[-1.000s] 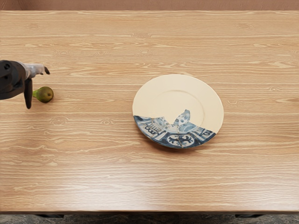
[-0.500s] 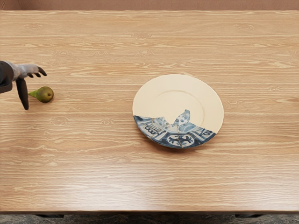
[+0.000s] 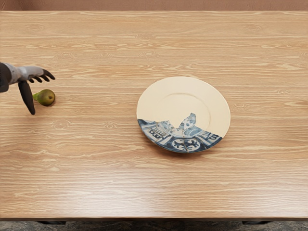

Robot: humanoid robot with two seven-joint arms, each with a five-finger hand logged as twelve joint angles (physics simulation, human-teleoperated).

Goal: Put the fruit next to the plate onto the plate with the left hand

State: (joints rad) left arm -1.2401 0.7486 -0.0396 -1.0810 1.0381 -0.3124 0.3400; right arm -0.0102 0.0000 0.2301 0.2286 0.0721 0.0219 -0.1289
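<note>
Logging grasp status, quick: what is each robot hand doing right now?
Left robot hand: open, fingers spread close to the pear, holding nothing.
Right robot hand: not in view.

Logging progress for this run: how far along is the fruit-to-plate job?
Done: nothing yet; the plate holds no fruit. In hand: the left robot hand, fingers spread, hovers beside the pear, far left of the plate, without gripping it. Left: grasp, carry, place.

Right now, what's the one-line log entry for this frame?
left robot hand: open, beside pear | pear: on table, left of plate | grasp: none
</note>
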